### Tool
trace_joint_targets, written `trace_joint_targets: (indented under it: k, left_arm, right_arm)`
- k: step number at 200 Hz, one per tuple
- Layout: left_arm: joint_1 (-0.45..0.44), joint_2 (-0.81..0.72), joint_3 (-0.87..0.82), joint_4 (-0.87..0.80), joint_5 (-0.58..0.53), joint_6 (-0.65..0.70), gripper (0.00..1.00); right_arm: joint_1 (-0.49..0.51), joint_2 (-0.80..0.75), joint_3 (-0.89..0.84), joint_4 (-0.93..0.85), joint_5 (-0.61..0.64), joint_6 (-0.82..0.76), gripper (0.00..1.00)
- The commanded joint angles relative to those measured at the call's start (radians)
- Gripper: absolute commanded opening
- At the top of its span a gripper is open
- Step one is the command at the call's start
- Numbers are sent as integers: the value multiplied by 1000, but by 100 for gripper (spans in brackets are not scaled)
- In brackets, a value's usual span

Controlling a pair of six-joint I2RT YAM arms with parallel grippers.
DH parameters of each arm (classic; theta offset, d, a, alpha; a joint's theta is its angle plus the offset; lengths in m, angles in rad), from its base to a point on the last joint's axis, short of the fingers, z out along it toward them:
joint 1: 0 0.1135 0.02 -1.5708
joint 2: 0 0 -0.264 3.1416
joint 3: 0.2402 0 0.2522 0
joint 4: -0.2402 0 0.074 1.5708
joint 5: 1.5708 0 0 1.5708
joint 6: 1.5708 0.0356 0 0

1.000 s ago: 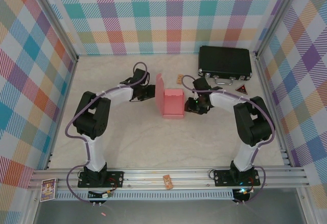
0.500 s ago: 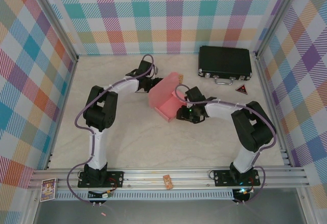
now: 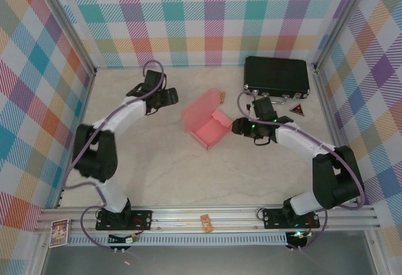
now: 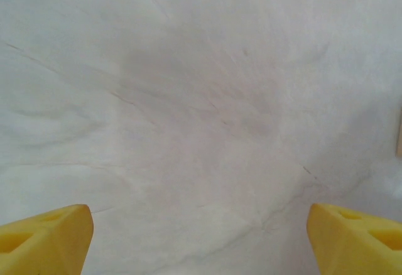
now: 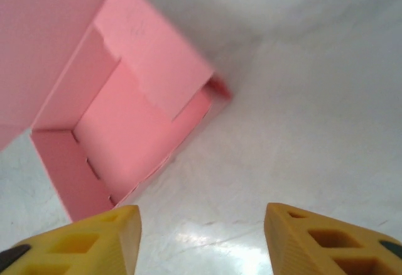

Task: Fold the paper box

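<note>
The pink paper box (image 3: 204,121) lies on the white table, turned diagonally, its tray formed and its lid standing open and leaning to the upper left. In the right wrist view the paper box (image 5: 125,118) shows its hollow inside with one side flap folded inward. My right gripper (image 3: 237,126) is open just right of the box, not touching it; its yellow fingers (image 5: 94,240) frame bare table near the box's edge. My left gripper (image 3: 169,95) is open, well to the left of the lid, with yellow fingers (image 4: 44,237) over bare table.
A black hard case (image 3: 276,77) with a handle lies at the back right, close behind my right arm. A tiny tan wooden block (image 3: 221,95) sits behind the box, and a small dark triangle (image 3: 296,108) lies near the case. Checked walls enclose the table.
Both grippers let go of the box and drew back, the left up and to the left, the right mostly upward. The box rotated diagonally and its lid dropped open.
</note>
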Motion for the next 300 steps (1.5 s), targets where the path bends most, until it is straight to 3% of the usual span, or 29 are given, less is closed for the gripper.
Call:
trace_joint_targets:
  k: [1,39,80,136,179,300]
  left_arm:
    - [-11,-183,-143,-26,-90,-32,88]
    - [-124,-444,-398,-18,-43,-147,87]
    - [-237,-544,-589,161,55,-295,86]
    - [-292,-381,-652,436,151,-375,86]
    - [-299,-261,-648,553,197,-421,81]
    - [-299,-36,-559,635,260,-345,65]
  right_arm:
    - [-63,73,129,-65,-121,-194,57]
    - [-86,287,357,-101,-255,-360,57]
    - [-89,454,524,-178,-305,-451,54]
    - [-88,524,524,-111,-354,-433,56]
    - [-71,570,533,-129,-361,-423,57]
    - [-7,508,420,-76,-258,-349,46]
